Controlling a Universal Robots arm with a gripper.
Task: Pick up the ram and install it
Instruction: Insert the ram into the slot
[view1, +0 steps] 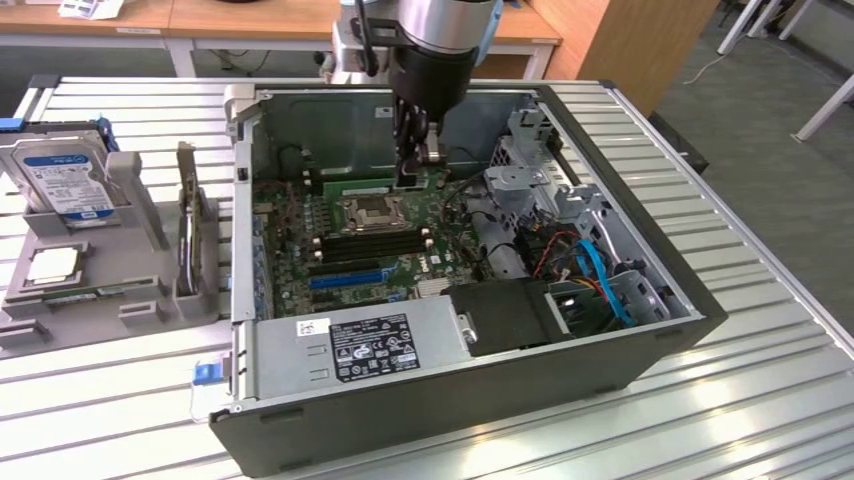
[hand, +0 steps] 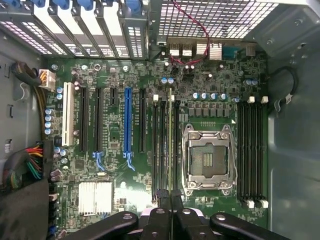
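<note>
I see the ram (view1: 358, 186) inside the open computer case (view1: 667, 300), standing on its long edge. Its green face is turned to the exterior camera. It is just behind the processor socket (view1: 371, 210) in that picture and runs mostly toward the exterior view's left, away from the pincer (view1: 422, 178).

The pincer comes down from above into the case. Its fingers are drawn narrow and close on the ram nearer the end that points to the exterior view's right, so the stick reaches out from the fingertips a long way to the left and a short way to the right.

In the wrist view the ram (hand: 170, 145) shows as a thin pale line that reaches out from the pincer (hand: 168, 197). It runs along the group of black memory slots (hand: 159, 145) between the processor socket (hand: 207, 157) and the blue expansion slot (hand: 127, 125). It is parallel to these slots and lined up with one of them. I cannot tell if its lower edge already sits in the slot or is a little above it.

A second group of black slots (hand: 251, 150) is on the other side of the socket, apart from the ram.

Outside the case, at the exterior view's left, a hard drive (view1: 60, 180) stands in a grey holder (view1: 134, 190), and a square silver processor chip (view1: 54, 265) lies in front of it on the same holder.
</note>
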